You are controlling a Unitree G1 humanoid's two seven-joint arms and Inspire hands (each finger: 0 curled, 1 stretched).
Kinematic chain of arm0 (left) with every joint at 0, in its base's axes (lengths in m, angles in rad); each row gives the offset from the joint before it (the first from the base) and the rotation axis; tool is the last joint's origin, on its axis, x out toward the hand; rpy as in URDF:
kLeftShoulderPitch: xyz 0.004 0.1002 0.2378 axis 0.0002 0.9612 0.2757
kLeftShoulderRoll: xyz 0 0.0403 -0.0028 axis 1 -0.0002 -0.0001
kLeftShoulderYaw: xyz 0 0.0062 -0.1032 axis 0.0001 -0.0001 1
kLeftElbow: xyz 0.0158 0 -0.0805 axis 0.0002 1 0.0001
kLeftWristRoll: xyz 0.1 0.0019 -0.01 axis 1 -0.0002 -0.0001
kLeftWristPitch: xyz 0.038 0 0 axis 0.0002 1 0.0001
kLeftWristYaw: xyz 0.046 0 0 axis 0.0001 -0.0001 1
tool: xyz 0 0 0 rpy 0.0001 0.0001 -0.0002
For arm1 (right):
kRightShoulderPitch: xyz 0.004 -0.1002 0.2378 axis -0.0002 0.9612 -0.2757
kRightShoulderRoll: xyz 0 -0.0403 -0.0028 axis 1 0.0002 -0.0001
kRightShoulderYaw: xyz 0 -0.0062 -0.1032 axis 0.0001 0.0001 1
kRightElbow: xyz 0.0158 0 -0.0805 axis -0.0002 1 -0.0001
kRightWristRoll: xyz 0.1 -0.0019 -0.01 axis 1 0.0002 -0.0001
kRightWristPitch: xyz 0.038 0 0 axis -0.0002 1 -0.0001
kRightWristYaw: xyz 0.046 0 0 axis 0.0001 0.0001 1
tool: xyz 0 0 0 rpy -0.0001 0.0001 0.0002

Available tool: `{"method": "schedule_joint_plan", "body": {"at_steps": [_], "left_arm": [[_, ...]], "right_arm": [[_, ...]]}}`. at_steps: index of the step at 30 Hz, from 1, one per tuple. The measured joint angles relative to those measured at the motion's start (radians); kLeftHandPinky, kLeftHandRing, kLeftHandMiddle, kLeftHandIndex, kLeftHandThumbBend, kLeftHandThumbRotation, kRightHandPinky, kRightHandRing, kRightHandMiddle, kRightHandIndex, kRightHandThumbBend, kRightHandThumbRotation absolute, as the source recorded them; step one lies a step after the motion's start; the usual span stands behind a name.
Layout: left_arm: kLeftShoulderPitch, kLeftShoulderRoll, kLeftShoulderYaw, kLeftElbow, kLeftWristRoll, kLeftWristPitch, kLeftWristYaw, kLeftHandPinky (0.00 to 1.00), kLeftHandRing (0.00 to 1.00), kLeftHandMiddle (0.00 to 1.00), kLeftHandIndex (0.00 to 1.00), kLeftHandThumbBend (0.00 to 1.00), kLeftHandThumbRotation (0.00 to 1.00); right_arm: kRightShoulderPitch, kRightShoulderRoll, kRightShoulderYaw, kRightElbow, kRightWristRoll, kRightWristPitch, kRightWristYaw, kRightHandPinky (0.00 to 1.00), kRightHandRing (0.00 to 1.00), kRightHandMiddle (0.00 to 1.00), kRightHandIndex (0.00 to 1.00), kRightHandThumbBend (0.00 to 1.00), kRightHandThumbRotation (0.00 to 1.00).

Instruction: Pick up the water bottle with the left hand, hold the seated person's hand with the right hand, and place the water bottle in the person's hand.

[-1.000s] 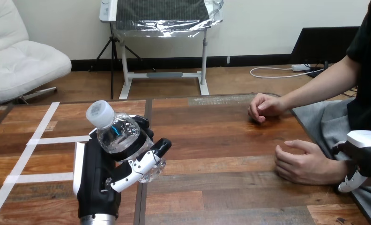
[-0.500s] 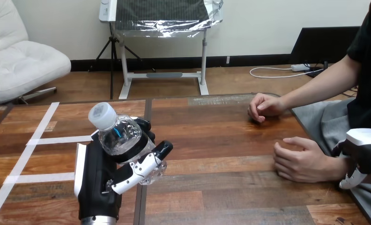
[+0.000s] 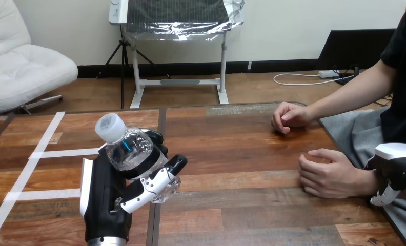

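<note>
**Left hand carrying the bottle; right hand at the person's wrist**

The surface point(image 3: 231, 148) is showing dark wooden planks with visible grain and a seam running down the middle. Strips of white tape point(image 3: 42, 154) are crossing it at the left of the frame.

The water bottle point(image 3: 132, 151) is sitting in the lower left of the frame, in the grasp of the left hand point(image 3: 106, 197). It is made of clear, ridged plastic with a round white cap. A small blue mark is showing through its wall. The bottle is leaning, with the cap pointing toward the upper left. The black-and-white fingers point(image 3: 155, 184) are curling round the bottle's lower body and clamping it against the black palm.

At the lower right edge of the frame, the right hand point(image 3: 393, 171) is showing its white shell just beside the wrist of the person's nearer hand point(image 3: 331, 174). Whether it is gripping that wrist cannot be told.

The nearer hand is resting on the surface, loosely curled. The person's farther hand point(image 3: 288, 117) is lying closed on the surface at the upper right, well apart from the bottle.
</note>
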Motion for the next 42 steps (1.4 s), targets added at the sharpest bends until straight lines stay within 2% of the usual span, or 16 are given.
{"method": "schedule_joint_plan", "body": {"at_steps": [7,18,27,33,39,42], "left_arm": [[0.001,-0.001,0.0,0.0,0.0,0.007,0.005,0.44,0.43,0.45,0.49,0.64,0.0],[0.001,-0.001,0.0,-0.001,0.006,0.014,0.019,0.43,0.43,0.45,0.49,0.65,0.0],[0.001,-0.001,0.001,-0.001,0.005,0.014,0.018,0.44,0.43,0.45,0.49,0.65,0.0],[0.002,-0.001,0.003,-0.001,0.005,0.014,0.019,0.44,0.43,0.45,0.49,0.65,0.0],[0.004,-0.001,0.005,-0.001,0.005,0.015,0.019,0.43,0.43,0.45,0.49,0.65,0.0],[0.005,-0.001,0.006,-0.001,0.005,0.015,0.019,0.43,0.43,0.45,0.49,0.64,0.0]], "right_arm": [[-0.006,0.003,0.001,0.003,0.003,0.007,0.016,0.51,0.62,0.71,0.76,0.67,0.0],[-0.043,0.015,0.011,0.021,0.005,0.038,0.08,0.51,0.61,0.7,0.75,0.64,0.0],[-0.063,0.023,0.038,0.036,-0.002,0.059,0.081,0.55,0.63,0.72,0.72,0.63,0.0],[-0.064,0.026,0.038,0.036,0.005,0.069,0.081,0.56,0.64,0.72,0.7,0.63,0.0],[-0.064,0.026,0.035,0.037,0.018,0.07,0.079,0.59,0.66,0.74,0.74,0.63,0.0],[-0.063,0.025,0.032,0.04,0.031,0.069,0.075,0.58,0.65,0.73,0.72,0.63,0.0]]}}
